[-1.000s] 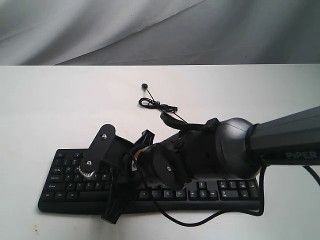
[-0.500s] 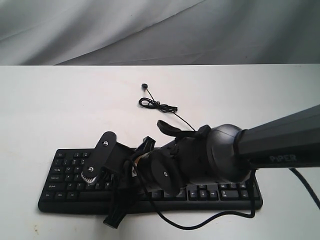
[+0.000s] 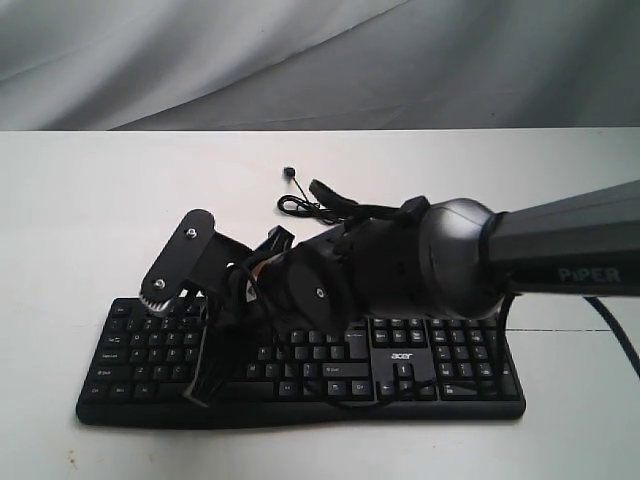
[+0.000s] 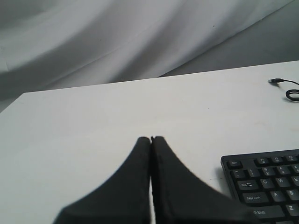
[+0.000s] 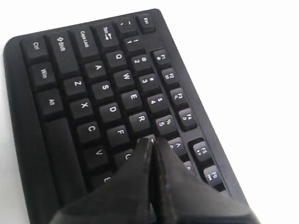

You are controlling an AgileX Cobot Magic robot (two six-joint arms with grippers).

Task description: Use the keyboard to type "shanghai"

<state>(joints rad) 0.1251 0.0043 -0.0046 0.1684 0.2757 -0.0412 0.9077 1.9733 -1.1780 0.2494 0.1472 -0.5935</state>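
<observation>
Exterior view: right arm (image 3: 450,262) low over keyboard (image 3: 135,352)

This looks like a robot lab's test bench. A plain white table (image 3: 80,200) carries a keyboard (image 3: 140,350) beneath a black arm (image 3: 570,250) marked PiPER. Beyond the arm, a creased grey cloth (image 3: 200,60) hangs as a backdrop.

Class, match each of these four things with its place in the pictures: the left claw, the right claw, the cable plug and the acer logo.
Column one: 1 left claw; 2 right claw; 3 cable plug; 4 acer logo.
Column two: A over letter keys of the keyboard; B printed above the arrow keys; C over bare table; D lying on the table, away from the keyboard.
Pairs: 1-C, 2-A, 3-D, 4-B.
</observation>
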